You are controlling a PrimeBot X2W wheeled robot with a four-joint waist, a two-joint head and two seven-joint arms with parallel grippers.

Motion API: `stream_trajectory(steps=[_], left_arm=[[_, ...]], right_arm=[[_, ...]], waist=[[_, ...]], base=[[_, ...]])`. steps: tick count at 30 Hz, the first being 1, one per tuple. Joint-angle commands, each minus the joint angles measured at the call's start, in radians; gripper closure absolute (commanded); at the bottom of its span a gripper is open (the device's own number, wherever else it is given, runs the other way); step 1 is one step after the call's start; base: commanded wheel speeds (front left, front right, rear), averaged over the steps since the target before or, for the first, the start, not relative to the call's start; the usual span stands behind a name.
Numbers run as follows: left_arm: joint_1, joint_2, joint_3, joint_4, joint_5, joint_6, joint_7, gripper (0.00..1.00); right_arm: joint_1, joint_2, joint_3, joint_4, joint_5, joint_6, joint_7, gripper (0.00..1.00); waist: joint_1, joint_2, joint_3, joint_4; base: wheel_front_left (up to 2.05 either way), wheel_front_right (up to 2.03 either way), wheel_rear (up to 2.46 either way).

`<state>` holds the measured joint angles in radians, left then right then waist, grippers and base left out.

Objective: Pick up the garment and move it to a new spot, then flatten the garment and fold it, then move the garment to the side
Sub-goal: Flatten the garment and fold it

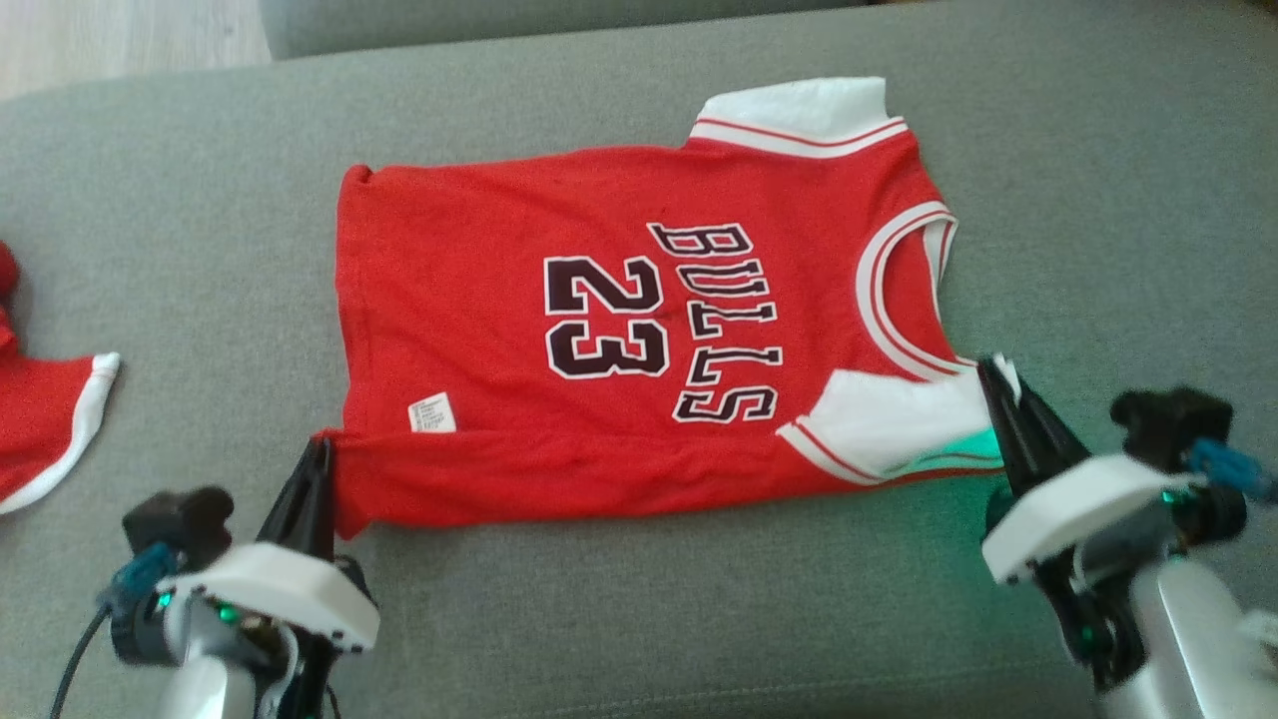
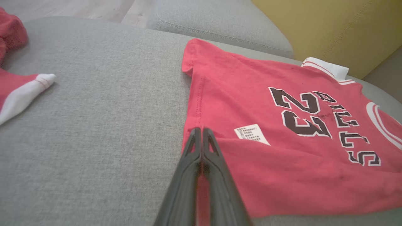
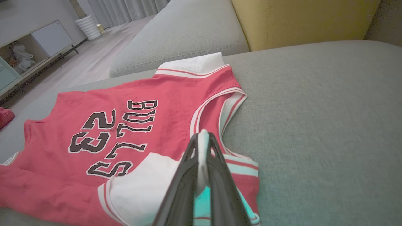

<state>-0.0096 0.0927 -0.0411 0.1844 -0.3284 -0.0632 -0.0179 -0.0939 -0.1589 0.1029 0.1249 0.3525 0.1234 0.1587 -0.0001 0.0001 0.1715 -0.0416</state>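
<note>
1. Left gripper [image 1: 320, 449]: fingers pressed together, pinching the hem corner of the red jersey [image 1: 599, 330]. In the left wrist view, red cloth shows in the slit between the fingers.
2. Right gripper [image 1: 994, 371]: fingers pressed together, pinching the white sleeve trim [image 3: 141, 185] at the shoulder end. In the right wrist view, white cloth sits between the fingers right up to the tips.
3. The jersey lies spread on the grey sofa seat [image 1: 200, 250], print side up. It stretches between the two grippers and extends forward past both sets of fingertips.
4. The hem end is at the left gripper and the collar end at the right gripper. The collar opening [image 3: 220, 110] is just ahead of the right fingertips.
5. The "23" and "BULLS" print [image 1: 664, 320] sits roughly midway between the grippers, ahead of both.
6. The white care label [image 2: 251, 134] is just right of the left fingertips, near but not touching.
7. The jersey edge running from one gripper to the other looks doubled over onto the body. The crease is soft, so I can't confirm how much overlaps.
8. A second red garment [image 1: 40, 419] with white trim lies well off to the left of the left gripper, apart from the jersey.
9. A yellow cushion [image 3: 298, 18] stands far ahead of the right gripper, beyond the seat.
</note>
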Motion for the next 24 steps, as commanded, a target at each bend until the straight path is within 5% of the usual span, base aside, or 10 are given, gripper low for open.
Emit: stream_trajectory(steps=[1,17,18,19,20,24], left_arm=[[-0.054,0.020,0.030,-0.019,-0.004,-0.007,-0.001,1.00],[-0.186,0.028,0.009,0.124,-0.030,-0.028,-0.045,1.00],[-0.189,0.027,0.008,0.136,-0.032,-0.029,-0.047,0.95],[-0.193,0.026,0.006,0.146,-0.033,-0.029,-0.051,0.62],[-0.194,0.024,0.004,0.154,-0.034,-0.029,-0.057,0.00],[-0.193,0.017,0.004,0.163,-0.028,-0.015,-0.107,0.00]], right_arm=[[-0.056,-0.027,0.035,-0.014,0.008,0.007,-0.022,1.00],[-0.337,-0.122,0.220,0.276,0.088,0.007,-0.220,1.00],[-0.346,-0.121,0.223,0.296,0.089,0.007,-0.232,0.84],[-0.353,-0.119,0.226,0.315,0.090,0.007,-0.244,0.51],[-0.359,-0.116,0.228,0.331,0.092,0.007,-0.255,0.00],[-0.375,-0.105,0.229,0.357,0.084,0.007,-0.327,0.00]], waist=[[0.0001,-0.0001,0.012,0.004],[0.0001,-0.0001,0.098,0.016],[0.0001,-0.0001,0.101,0.017],[0.0001,-0.0001,0.104,0.019],[0.0001,-0.0001,0.106,0.020],[0.0001,-0.0001,0.108,0.026]], base=[[0.00,0.00,0.00],[0.00,0.00,0.00],[0.00,0.00,0.00],[0.00,0.00,0.00],[0.00,0.00,0.00],[0.00,0.00,0.00]])
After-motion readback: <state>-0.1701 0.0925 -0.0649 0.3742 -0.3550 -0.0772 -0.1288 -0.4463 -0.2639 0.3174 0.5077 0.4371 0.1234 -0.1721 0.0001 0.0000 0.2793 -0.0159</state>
